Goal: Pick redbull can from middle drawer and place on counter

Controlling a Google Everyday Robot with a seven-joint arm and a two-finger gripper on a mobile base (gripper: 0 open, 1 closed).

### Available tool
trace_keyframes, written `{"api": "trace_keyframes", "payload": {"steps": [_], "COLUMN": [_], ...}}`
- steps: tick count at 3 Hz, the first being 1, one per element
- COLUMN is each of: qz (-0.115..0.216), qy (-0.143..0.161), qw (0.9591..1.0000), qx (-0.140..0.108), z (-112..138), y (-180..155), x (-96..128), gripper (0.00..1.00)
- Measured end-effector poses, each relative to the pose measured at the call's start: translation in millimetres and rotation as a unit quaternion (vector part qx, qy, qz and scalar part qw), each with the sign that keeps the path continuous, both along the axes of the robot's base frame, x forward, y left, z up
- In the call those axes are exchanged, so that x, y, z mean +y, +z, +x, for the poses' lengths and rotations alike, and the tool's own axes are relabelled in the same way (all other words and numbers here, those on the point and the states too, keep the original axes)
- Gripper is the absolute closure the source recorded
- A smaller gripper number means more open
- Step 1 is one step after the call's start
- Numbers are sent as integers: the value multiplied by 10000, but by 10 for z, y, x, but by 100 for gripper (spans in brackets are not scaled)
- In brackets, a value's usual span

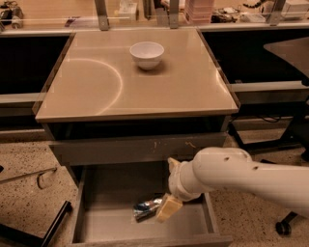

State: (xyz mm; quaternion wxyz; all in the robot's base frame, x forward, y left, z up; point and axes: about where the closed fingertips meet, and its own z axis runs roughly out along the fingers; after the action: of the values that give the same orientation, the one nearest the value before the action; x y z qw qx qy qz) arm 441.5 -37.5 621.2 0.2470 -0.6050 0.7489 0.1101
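Observation:
The redbull can, slim, shiny silver and blue, lies on its side on the flat bottom of the open middle drawer. My white arm reaches in from the right, and the gripper is down inside the drawer at the can's right end, touching or nearly touching it. Its cream fingers overlap the can's end. The glossy tan counter with its curved arc mark lies above the drawers.
A white bowl stands on the counter near its back. A grey drawer front with pale scratches sits just above the open drawer. A cluttered ledge runs behind. A dark bar lies on the speckled floor at the left.

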Motion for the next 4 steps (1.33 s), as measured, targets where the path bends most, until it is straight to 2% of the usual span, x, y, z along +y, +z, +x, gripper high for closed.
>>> {"api": "trace_keyframes", "payload": {"steps": [1, 2, 3, 4], "qz": [-565, -550, -293, -6], "qy": [136, 139, 136, 12], "qw": [9983, 9983, 9994, 10000], "qx": [-104, 96, 90, -44], "z": [40, -16, 79, 308], "y": [-810, -990, -1115, -1304], "x": [50, 55, 97, 17], "gripper": [0, 0, 0, 0]}}
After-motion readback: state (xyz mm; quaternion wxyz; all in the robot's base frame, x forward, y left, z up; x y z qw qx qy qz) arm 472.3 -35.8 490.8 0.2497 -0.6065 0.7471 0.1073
